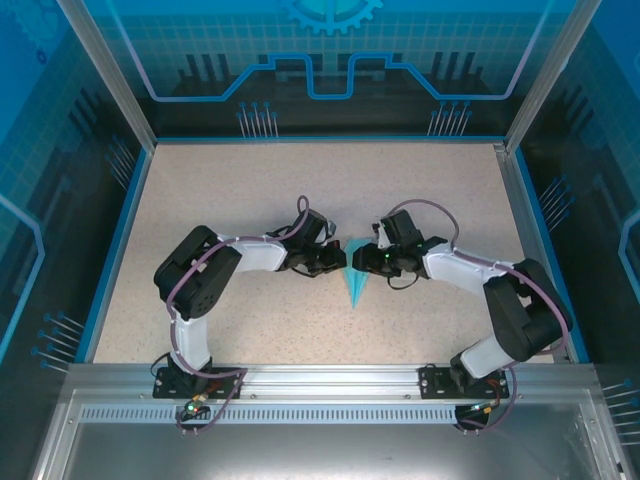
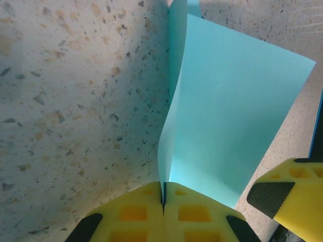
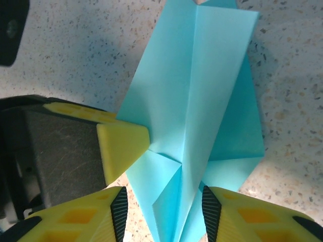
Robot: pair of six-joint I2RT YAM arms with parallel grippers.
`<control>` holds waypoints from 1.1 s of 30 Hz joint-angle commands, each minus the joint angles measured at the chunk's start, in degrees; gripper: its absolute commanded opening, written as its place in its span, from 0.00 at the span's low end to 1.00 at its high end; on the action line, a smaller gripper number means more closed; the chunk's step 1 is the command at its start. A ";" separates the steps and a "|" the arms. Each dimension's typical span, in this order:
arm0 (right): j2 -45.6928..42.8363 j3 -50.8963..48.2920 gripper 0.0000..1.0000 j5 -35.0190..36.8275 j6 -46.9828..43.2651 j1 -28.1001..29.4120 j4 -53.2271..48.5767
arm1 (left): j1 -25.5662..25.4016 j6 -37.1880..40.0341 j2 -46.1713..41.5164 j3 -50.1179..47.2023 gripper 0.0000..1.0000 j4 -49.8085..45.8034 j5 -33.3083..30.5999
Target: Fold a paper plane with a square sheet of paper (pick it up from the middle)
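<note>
Left pincer [image 2: 163, 200] pinching plane [image 2: 227, 116], speckled tabletop [image 2: 75, 101], blue walls [image 1: 330, 60]

No word, label, brand or number could be read on anything in view. The only sign-like mark was a light blue gear emblem [image 1: 330, 12] printed on the back wall panel, at the top centre of the top external view and cut off by the frame's upper edge. Beneath it ran a blue outlined circuit-style line [image 1: 318, 80] across the same panel. Similar blue line patterns [image 1: 25, 240] stood on the side panel at the left of the frame. None of these carried letters or digits.
</note>
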 commanded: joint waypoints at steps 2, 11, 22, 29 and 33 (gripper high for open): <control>2.10 2.15 0.47 0.63 -0.42 1.31 -1.20 | 0.46 -1.34 -0.12 -1.67 0.00 0.39 -1.89; 3.66 3.26 0.52 -0.16 -1.99 2.87 -2.26 | 0.57 -1.42 -1.34 -3.44 0.00 1.23 -2.65; 3.10 2.97 0.53 0.23 -0.77 5.40 -4.68 | 0.53 -1.42 -1.30 -3.53 0.00 1.36 -2.76; 0.25 2.08 0.53 4.46 3.58 7.10 -7.03 | 0.61 -1.53 -1.30 -3.70 0.00 1.67 -2.71; -0.34 1.72 0.53 4.35 4.99 8.19 -6.49 | 0.62 -1.62 -1.16 -3.70 0.00 1.79 -2.46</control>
